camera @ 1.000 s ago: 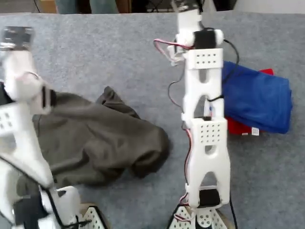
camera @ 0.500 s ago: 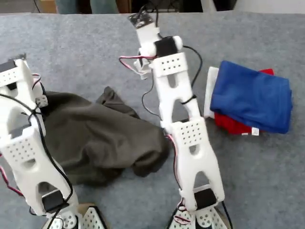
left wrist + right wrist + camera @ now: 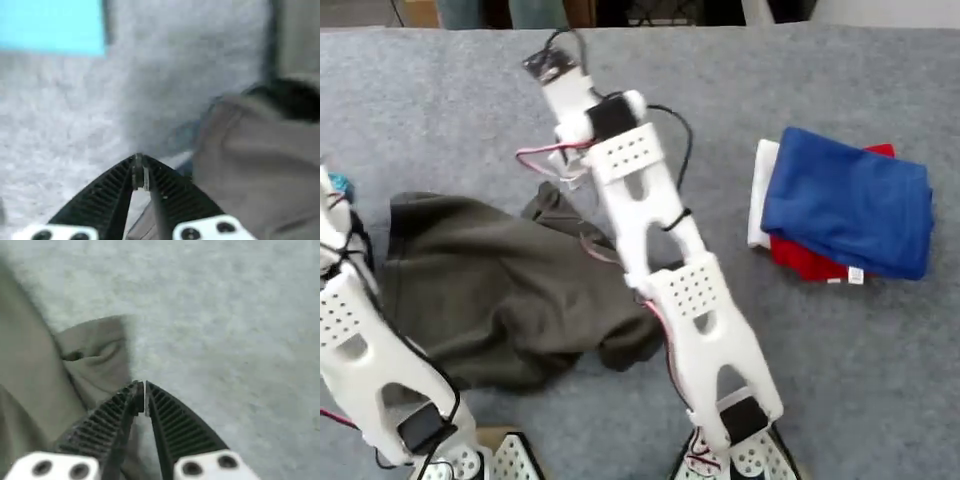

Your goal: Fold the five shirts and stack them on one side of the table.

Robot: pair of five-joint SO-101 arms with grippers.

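The crumpled olive-grey shirt (image 3: 510, 290) lies unfolded at the left-middle of the grey felt tabletop (image 3: 840, 380), well apart from the folded blue-red-white shirt stack (image 3: 845, 215) on the right. Three look done, and this one is not yet started. The left claw (image 3: 139, 172) and right claw (image 3: 141, 395) are both clenched on nothing beside its edges, with bare tabletop beyond for spreading.

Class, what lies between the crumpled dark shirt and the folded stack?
High view: the right arm crosses between shirt and stack; the rest is table.
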